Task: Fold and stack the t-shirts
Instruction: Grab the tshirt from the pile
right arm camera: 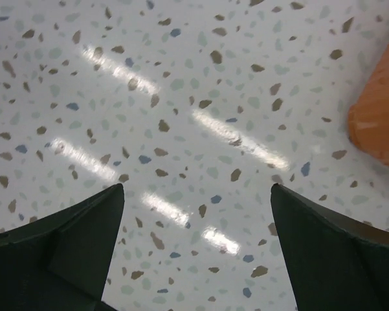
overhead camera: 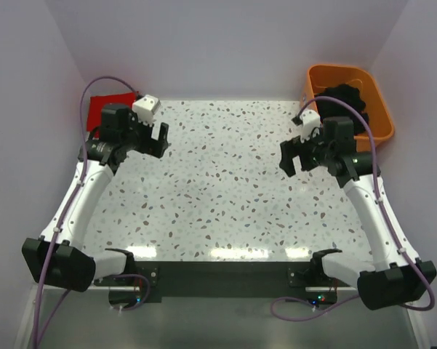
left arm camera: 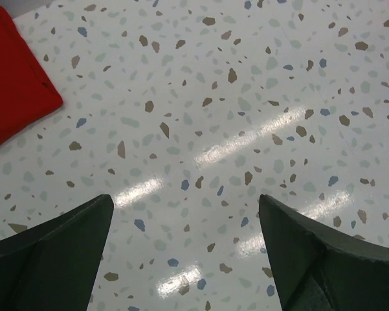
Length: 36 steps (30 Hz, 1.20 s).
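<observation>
The red t-shirt (overhead camera: 102,107) lies as a small folded rectangle at the far left corner of the table, partly hidden behind my left arm; its edge shows in the left wrist view (left arm camera: 13,84). The black t-shirt (overhead camera: 343,98) is bunched in the orange basket (overhead camera: 374,98) at the far right. My left gripper (overhead camera: 162,138) is open and empty above the table, right of the red shirt. My right gripper (overhead camera: 291,156) is open and empty above the table, left of the basket. Both wrist views show bare speckled tabletop between the fingers.
The speckled table (overhead camera: 218,189) is boxed in by white walls at the back and sides. A corner of the orange basket shows in the right wrist view (right arm camera: 382,110). Purple cables run along both arms.
</observation>
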### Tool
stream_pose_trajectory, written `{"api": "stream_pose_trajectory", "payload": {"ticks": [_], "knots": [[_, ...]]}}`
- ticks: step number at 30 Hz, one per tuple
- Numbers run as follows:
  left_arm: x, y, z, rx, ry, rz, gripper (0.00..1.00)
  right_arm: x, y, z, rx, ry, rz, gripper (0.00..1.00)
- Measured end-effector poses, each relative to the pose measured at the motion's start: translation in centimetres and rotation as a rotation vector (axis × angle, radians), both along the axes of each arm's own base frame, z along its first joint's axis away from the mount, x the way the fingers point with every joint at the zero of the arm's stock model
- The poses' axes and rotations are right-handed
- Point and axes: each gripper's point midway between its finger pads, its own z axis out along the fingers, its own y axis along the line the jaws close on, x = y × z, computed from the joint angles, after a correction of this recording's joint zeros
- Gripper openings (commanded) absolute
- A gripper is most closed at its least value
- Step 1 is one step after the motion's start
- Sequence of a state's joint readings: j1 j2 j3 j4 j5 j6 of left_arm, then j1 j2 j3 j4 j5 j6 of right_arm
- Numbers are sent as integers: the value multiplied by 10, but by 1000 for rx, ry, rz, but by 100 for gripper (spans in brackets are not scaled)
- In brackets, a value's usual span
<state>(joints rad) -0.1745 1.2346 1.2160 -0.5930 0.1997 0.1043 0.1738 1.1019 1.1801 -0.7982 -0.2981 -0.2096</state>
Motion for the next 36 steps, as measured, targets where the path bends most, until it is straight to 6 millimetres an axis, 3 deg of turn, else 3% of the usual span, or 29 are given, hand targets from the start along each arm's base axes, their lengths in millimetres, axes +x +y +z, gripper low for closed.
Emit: {"api": "stream_pose_trajectory", "payload": {"ticks": [2,8,11,14,17,22,28,36], "knots": [[11,3,11,3,-21,19,100,24,-5,14,-16,-37,-62,99],[31,4,47,-20,-113,38,100,125,-40,79,-41,-220,-304,99],[39,0,62,-41,-155,27,100,182,-79,112,-31,-315,-473,99],[48,-7,70,-69,-171,11,100,228,-125,122,-23,-373,-649,99],[53,-13,64,-92,-149,-7,100,265,-168,104,-15,-369,-800,99],[59,-20,44,-110,-88,-24,100,305,-213,40,-29,-293,-982,97],[63,-25,29,-118,-42,-44,100,317,-239,-42,-91,-164,-1087,88],[77,-30,3,-118,26,-55,100,321,-255,-105,-144,-52,-1107,91]]}}
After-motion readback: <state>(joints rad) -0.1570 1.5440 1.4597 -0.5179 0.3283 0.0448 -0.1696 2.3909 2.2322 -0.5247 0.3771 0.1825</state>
